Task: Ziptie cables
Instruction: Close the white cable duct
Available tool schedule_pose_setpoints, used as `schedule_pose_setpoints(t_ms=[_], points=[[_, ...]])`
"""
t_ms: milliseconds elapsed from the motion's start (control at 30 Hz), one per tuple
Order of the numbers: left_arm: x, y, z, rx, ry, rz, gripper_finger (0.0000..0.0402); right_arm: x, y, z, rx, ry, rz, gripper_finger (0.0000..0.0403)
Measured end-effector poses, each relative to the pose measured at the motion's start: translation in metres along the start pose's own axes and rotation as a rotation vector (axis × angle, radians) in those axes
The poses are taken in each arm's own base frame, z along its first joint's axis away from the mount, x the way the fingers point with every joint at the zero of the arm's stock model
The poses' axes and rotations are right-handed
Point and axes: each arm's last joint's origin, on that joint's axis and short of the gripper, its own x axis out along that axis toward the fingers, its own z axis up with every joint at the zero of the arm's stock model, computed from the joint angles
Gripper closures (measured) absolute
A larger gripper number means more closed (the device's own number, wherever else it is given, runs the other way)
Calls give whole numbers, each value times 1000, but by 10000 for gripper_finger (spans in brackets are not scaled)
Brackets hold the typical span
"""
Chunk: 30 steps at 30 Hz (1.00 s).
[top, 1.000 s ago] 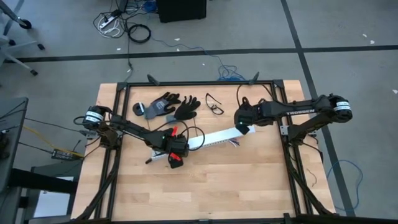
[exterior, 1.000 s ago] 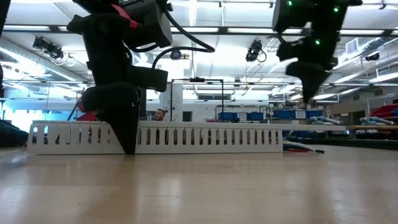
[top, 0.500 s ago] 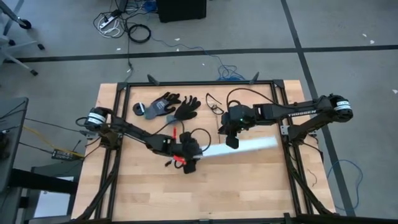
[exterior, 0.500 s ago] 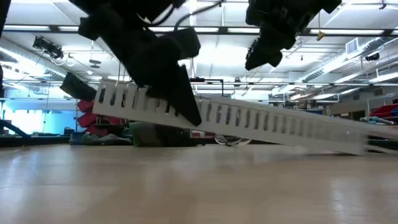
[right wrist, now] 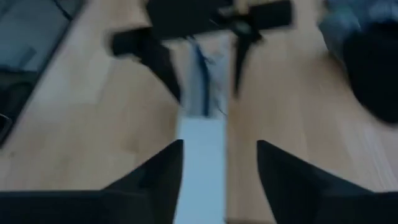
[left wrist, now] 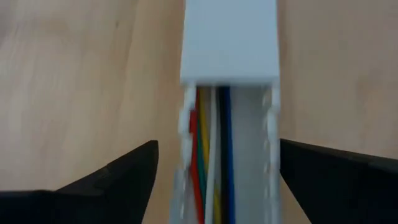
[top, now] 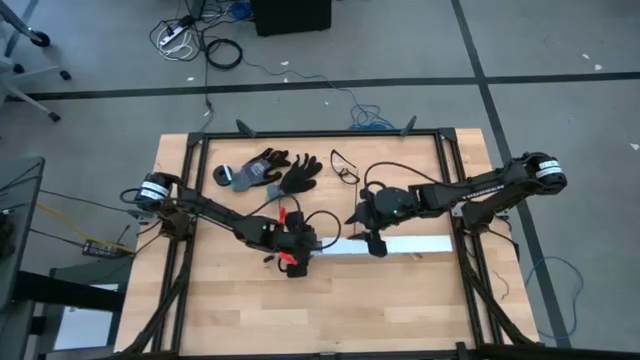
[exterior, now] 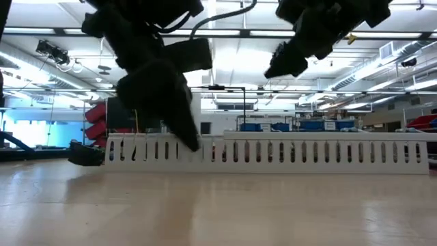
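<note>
Wooden worktop [top: 400,290] now carries the white slotted duct [top: 385,245] flat again, cables [left wrist: 208,168] inside; left gripper [top: 297,255] straddles it and right gripper [top: 376,243] hovers well above it, jaws apart, ready for tying.

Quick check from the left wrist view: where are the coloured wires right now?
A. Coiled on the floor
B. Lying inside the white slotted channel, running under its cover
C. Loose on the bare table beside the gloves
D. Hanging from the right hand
B: the left wrist view shows the coloured wires lying inside the white slotted channel and passing under its cover, with the left hand open either side of it.
</note>
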Motion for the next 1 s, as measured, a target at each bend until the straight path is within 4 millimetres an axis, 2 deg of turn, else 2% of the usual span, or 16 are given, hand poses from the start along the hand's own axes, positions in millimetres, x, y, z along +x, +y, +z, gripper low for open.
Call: schedule_pose_setpoints(t_ms=[167,267,500,600,733,1000], points=[[-7,-1,-7,105,110,41,88,3,11,-1,-99,-96,34,141],[-9,-5,-9,137,120,41,88,10,18,-6,-177,-90,48,132],[-7,-4,-17,140,139,50,88,59,23,-25,-176,-64,58,187],[-4,-5,-19,112,99,47,88,74,22,-26,-183,-38,56,202],[-2,-6,-19,94,73,26,97,86,20,-28,-192,-8,36,216],[-2,-6,-16,85,48,15,142,89,19,-30,-198,7,12,269]])
